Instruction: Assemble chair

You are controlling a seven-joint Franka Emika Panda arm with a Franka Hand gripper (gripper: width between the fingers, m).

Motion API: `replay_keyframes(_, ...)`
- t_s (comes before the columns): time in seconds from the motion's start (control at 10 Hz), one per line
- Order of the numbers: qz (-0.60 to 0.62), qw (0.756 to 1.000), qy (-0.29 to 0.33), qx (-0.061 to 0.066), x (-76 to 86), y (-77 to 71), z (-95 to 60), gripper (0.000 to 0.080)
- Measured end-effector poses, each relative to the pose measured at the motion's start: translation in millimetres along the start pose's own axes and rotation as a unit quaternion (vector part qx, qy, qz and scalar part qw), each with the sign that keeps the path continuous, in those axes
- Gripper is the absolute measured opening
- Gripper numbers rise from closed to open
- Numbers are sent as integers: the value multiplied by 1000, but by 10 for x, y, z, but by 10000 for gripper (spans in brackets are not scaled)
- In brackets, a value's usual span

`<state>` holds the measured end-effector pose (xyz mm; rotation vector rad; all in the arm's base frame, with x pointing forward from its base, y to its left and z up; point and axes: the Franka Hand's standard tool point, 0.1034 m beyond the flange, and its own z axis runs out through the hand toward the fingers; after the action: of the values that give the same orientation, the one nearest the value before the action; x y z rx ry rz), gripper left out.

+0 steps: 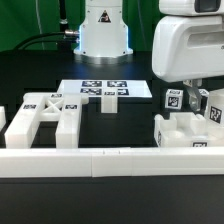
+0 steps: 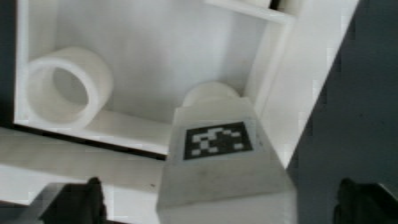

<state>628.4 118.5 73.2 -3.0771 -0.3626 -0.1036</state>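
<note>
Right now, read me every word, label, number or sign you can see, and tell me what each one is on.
Words, brands, numbers: none in either view.
Marker board: square black-and-white tags, patterns only, no text.
Chair frame at the exterior view's left: the same pattern tags, too small to make out.
Chair part at the exterior view's right: pattern tags, also too small.
Chair piece in the wrist view: one pattern tag, no text.

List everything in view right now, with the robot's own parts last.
left chair parts: small cluster, white, tagged, exterior view's left
short block: one, white, in front of the marker board
right chair parts: cluster, white, below the gripper
tagged post: one, white, between the fingers
marker board: one, white, centre
border rail: one, white, front
table: black
robot base: white, back
gripper: one, open
</note>
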Motion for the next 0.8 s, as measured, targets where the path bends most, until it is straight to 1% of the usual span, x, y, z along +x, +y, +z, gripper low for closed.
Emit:
replay_keyframes(0.1, 0, 1000, 0, 0, -1, 1, 2, 620)
replay_keyframes(0.2, 0, 1000, 0, 0, -2, 1, 3, 442)
replay_keyframes(0.3, 5, 1000, 0, 0, -2, 1, 5, 442)
replay_keyframes(0.4, 12, 1000, -1, 0, -3, 1, 7, 284)
replay_keyframes(0.6, 32, 999, -1, 0, -4, 1, 8, 284)
replay_keyframes(0.8, 127, 992, 5, 0, -8, -16, 9, 284)
